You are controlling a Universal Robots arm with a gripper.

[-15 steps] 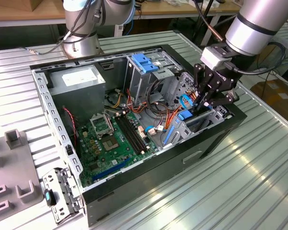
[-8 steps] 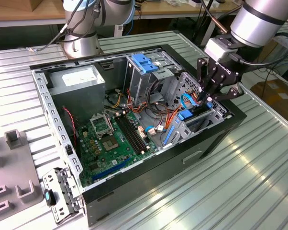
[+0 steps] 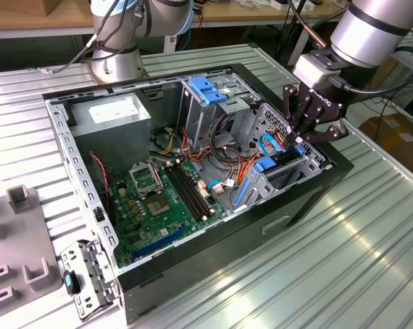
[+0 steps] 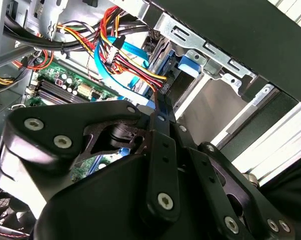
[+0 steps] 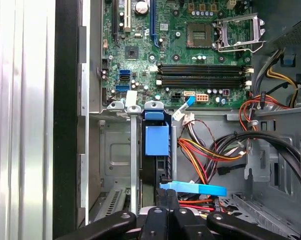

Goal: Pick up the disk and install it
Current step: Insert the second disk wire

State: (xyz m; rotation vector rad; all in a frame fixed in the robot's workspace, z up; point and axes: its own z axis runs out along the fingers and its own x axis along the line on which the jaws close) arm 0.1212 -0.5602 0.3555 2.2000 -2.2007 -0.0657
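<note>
surface: ribbed metal table [image 3: 344, 260] | behind: wooden bench [image 3: 28, 17] | floor: cardboard box [image 3: 398, 133]

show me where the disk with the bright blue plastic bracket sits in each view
Exterior view: the disk in its bright blue plastic bracket stands on edge in the metal drive cage at the case's end toward the exterior view's right.
Second wrist view: the disk sits in that cage.
First wrist view: the disk fills a cage slot.
Shared landmark: the green circuit board.
</note>
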